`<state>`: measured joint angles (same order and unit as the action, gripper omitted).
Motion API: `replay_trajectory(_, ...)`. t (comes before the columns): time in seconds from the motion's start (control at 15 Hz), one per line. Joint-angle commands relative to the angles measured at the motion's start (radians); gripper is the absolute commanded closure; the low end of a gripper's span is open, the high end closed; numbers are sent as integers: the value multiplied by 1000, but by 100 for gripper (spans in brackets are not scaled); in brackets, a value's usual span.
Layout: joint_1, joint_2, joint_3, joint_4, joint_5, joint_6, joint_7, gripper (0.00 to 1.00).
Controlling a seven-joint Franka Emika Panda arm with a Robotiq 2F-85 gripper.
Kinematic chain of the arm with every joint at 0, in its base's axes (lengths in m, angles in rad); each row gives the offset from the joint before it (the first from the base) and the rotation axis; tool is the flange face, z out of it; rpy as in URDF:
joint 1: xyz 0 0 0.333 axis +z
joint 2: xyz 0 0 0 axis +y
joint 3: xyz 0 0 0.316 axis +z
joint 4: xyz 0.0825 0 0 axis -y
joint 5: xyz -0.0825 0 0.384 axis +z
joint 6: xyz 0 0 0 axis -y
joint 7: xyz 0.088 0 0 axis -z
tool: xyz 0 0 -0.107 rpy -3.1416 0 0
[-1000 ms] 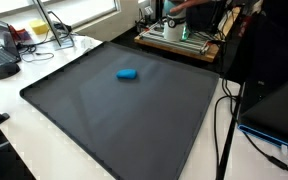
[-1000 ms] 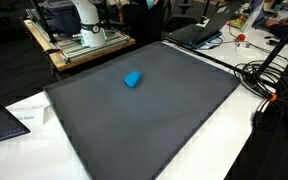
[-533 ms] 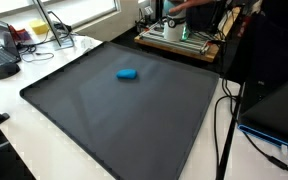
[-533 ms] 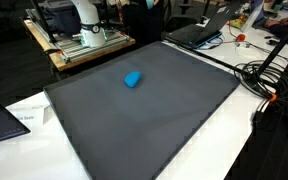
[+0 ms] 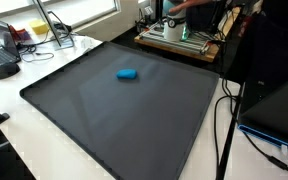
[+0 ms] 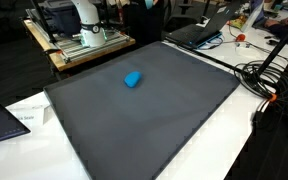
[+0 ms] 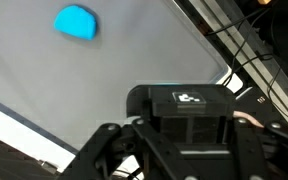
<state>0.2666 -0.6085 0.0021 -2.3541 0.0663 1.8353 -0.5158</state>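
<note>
Claw: we see the claw (image 7: 179, 160) only in the wrist view. Its dark body and two linkages fill the lower edge of that picture, and the fingertips run out of it.
Claw state: it is partly open, but because the tips are cut off, we cannot tell whether it grasps anything.
Blue lump: a small, rounded, bright-blue lump (image 7: 76, 22) lies well apart from the claw, toward the upper left corner of the wrist view. It touches no part of the claw that we can see.
Blue lump from outside: in both exterior views the blue lump (image 5: 128, 73) (image 6: 132, 79) lies flat on the mat, nearer the mat's far edge than its near one.
Mat: a large dark grey mat (image 5: 124, 125) (image 6: 154, 125) lies under both the claw and the lump. In the wrist view it looks pale grey (image 7: 134, 65).
Mat rim: its dark rim runs slantwise past the claw, above and to the right of it in the wrist view.
Cables: black cables (image 7: 249, 55) lie just beyond that rim. We also see them off the mat's edge in an exterior view (image 6: 269, 80).
Table: a white table (image 6: 239, 140) carries the mat.
Robot's base: the white robot's base (image 6: 84, 18) stands on a wooden stand beyond the mat's far edge.
</note>
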Motion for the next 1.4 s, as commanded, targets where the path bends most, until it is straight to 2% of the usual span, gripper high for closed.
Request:
replay_trajectory(0.0,-13,-4,18,1,-27,10,11,69)
replay_trajectory(0.13,-13,-6,23,2,-32,8,18,78)
replay_trajectory(0.6,-19,44,36,49,-61,-49,47,78)
replay_trajectory(1.07,-44,385,66,413,-146,-130,88,78)
replay_trajectory(1.2,-63,460,76,479,-209,-112,71,78)
replay_trajectory(1.33,-88,515,83,511,-283,-127,110,78)
